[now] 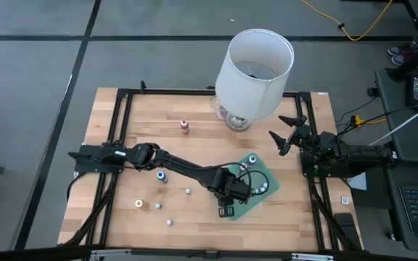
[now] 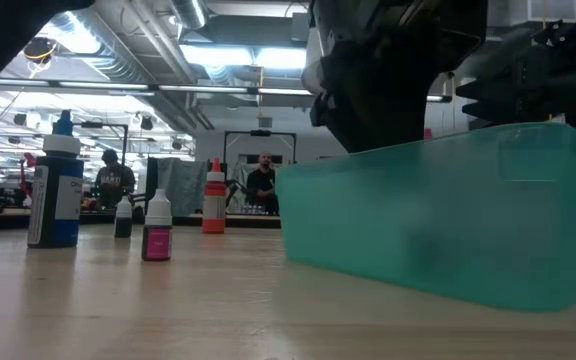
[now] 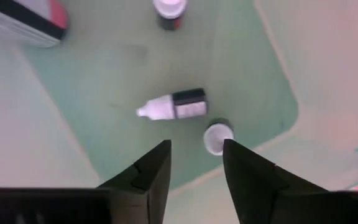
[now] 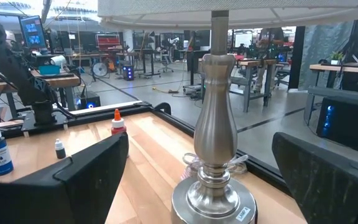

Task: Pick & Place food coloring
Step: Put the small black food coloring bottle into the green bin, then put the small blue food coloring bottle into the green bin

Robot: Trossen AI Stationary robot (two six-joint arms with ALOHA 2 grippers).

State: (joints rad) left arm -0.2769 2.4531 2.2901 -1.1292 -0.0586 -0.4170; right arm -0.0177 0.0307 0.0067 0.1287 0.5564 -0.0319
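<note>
Left gripper [image 3: 196, 163] hovers over the shallow green square tray [image 3: 104, 87], fingers slightly apart, holding nothing. A white-capped food coloring bottle [image 3: 174, 106] lies toppled at 12 o'clock; lifting carelessly could knock its upright neighbour [image 3: 217, 136]. Right gripper [image 1: 287, 133] waits wide open near the lamp.

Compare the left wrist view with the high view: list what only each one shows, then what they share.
Only the left wrist view: inside the green tray, one small bottle lying on its side, another standing with its white cap up, and the left gripper just above them, jaws apart and empty.

Only the high view: the white lampshade, the red-topped bottle, the blue-topped bottle, and the right gripper waiting open near the lamp.

Both: the left gripper over the green tray, with bottles already in it.
</note>
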